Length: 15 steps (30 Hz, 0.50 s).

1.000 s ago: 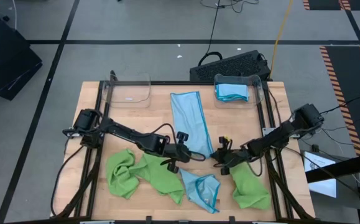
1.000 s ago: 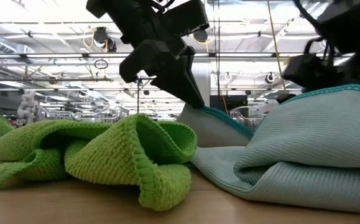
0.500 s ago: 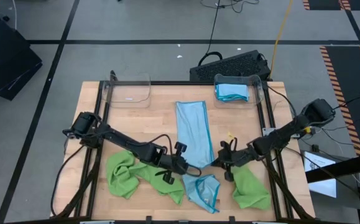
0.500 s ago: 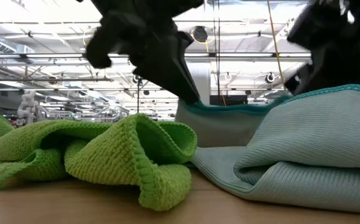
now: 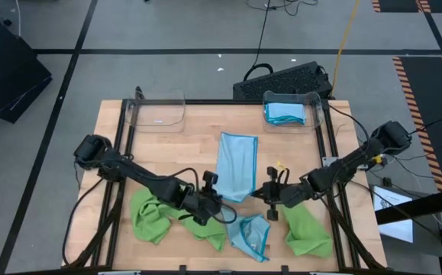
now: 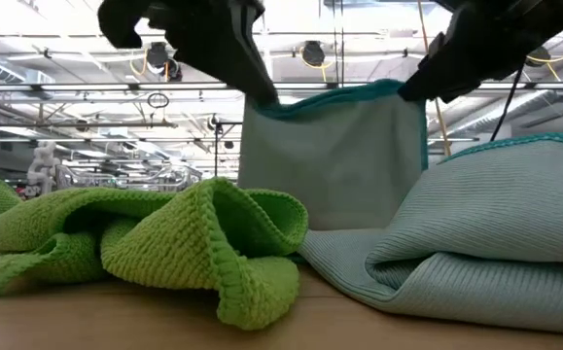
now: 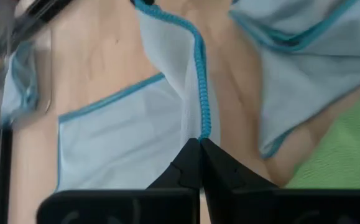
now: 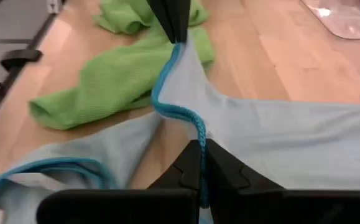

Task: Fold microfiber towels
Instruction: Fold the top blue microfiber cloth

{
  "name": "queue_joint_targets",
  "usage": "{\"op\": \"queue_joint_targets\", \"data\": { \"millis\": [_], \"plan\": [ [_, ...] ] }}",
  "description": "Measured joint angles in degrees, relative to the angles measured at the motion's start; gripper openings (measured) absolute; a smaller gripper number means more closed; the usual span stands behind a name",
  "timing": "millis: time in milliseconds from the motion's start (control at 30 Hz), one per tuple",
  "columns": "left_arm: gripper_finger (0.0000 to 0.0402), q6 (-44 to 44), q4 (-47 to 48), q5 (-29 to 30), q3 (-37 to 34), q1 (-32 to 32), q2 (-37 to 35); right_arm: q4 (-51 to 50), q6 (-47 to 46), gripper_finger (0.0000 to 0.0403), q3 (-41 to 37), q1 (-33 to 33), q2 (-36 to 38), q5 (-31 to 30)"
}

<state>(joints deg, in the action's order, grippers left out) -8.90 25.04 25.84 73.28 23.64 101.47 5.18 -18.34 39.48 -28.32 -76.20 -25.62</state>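
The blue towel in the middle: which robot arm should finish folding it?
Probably both together. The left gripper and right gripper are each shut on a near corner of the blue towel, lifted level, so neither is better placed.

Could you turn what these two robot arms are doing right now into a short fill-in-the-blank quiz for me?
1. The left hand and right hand each pinch a near corner of the same light ____ towel.
2. Seen from table height, the gripped edge of that towel is ____ off the table.
3. The bin at the far right holds a folded ____ towel.
4. The crumpled towels under the left arm are ____.

Missing words: blue; lifted; blue; green
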Motion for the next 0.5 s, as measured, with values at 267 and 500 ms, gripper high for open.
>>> {"op": "queue_joint_targets", "data": {
  "millis": [267, 500],
  "plan": [
    [0.0005, 1.21, -0.92, -4.69, -0.02, 3.11, -0.02, 0.37, -3.31, 0.0004, 0.49, -1.34, 0.00, 7.87],
    [0.0004, 0.80, -5.07, -2.06, 0.37, 7.06, -2.15, -4.57, -2.62, 0.0004, 6.31, -6.66, 0.00, 0.34]
  ]
}}
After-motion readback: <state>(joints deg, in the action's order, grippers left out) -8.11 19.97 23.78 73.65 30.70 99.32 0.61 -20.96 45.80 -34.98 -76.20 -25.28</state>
